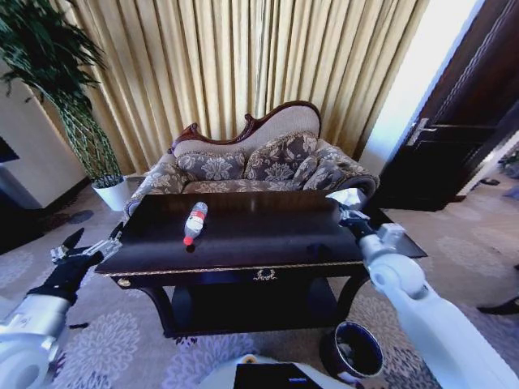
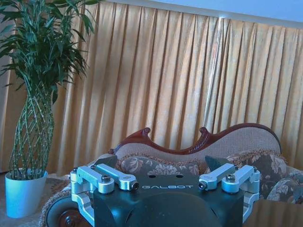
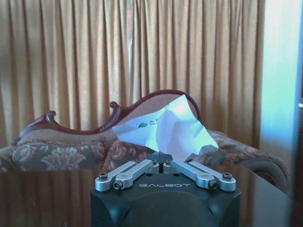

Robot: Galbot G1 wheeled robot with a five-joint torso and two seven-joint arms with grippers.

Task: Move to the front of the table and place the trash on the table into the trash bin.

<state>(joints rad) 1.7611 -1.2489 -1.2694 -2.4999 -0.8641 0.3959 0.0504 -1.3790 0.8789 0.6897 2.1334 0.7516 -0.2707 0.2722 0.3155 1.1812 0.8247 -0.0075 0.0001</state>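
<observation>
Paper wad pinched in the right claw [image 1: 350, 212] at the bench's far right corner.

Nearest, the small round dark-brown trash bin [image 1: 352, 350] sits on the carpet by the front right leg of the glossy dark-brown wooden bench [image 1: 243, 243]. The left claw [image 1: 85, 247] waits, fingers apart, off the left edge. A clear plastic bottle with a red label [image 1: 194, 222] lies left of centre; light, stiff and likely to roll, it is best taken across its middle. Farthest, the right claw is clamped on the white crumpled paper wad [image 3: 165, 130], soft and nearly weightless.

"GALBOT" — left gripper [image 2: 166, 185], right gripper [image 3: 164, 166] housings
</observation>
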